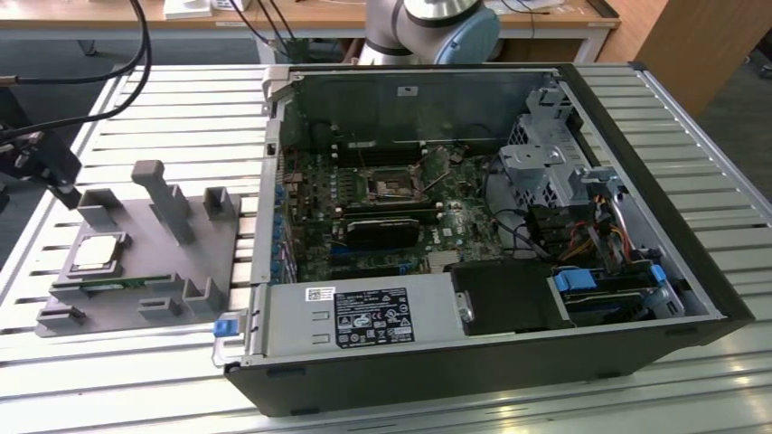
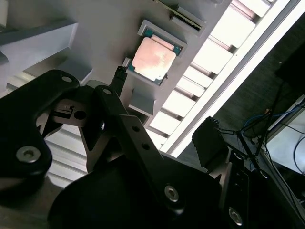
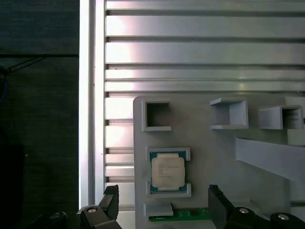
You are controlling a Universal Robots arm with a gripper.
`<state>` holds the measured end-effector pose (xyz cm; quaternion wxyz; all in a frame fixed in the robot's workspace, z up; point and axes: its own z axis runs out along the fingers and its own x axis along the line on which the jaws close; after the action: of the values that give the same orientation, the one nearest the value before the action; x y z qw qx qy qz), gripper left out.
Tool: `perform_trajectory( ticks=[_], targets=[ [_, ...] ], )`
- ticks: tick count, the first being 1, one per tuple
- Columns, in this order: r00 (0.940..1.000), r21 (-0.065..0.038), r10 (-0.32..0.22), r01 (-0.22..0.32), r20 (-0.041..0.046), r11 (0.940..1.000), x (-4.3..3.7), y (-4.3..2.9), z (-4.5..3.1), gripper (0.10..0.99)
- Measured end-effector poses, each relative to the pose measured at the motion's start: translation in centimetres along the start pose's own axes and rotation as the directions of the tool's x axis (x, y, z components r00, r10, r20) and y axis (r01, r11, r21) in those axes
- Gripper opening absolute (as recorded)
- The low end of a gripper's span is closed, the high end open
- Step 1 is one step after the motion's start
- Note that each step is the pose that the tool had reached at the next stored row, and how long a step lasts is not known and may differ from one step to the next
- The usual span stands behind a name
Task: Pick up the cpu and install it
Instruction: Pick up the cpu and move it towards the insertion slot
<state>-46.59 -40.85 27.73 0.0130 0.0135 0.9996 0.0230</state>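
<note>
One cpu (image 3: 167,172), one green memory stick (image 3: 178,214), one grey holder tray (image 1: 130,233), one open computer case (image 1: 483,366), one motherboard (image 1: 316,194), one power supply (image 1: 356,318), one robot arm (image 1: 435,27), one gripper (image 3: 164,200) with two fingers (image 3: 110,202), one slatted table (image 1: 675,398).

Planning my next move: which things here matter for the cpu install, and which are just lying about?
For the job: cpu in the grey holder; open gripper near it; motherboard socket.
Lying about: green memory stick; black card; power supply.
</note>
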Motion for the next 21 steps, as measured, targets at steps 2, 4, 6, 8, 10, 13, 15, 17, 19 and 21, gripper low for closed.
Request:
perform_trajectory(
  ticks=[2,4,6,8,10,13,15,17,19,21],
  targets=[
    [1.0,0.0,0.0,0.0,0.0,1.0,0.0,-0.01,0.16,0.835],
    [1.0,0.0,0.0,0.0,0.0,1.0,0.0,-0.01,0.29,0.835],
    [1.0,0.0,0.0,0.0,0.0,1.0,0.01,-0.02,0.43,0.835],
    [1.0,0.0,0.0,0.0,0.0,1.0,0.01,-0.03,0.55,0.835],
    [1.0,0.0,0.0,0.0,0.0,1.0,0.01,-0.03,0.68,0.835],
    [1.0,0.0,0.0,0.0,0.0,1.0,0.02,-0.04,0.86,0.835],
    [1.0,0.0,0.0,0.0,0.0,1.0,0.02,-0.05,0.99,0.835],
    [1.0,0.0,0.0,0.0,-0.0001,1.0,-0.05,-0.05,1.09,0.835],
    [1.0,0.0,0.0,0.0,-0.0001,1.0,-0.12,-0.05,1.22,0.835],
    [1.0,0.0,0.0,0.0,0.0002,1.0,-0.13,-0.06,1.38,0.835]
  ],
)
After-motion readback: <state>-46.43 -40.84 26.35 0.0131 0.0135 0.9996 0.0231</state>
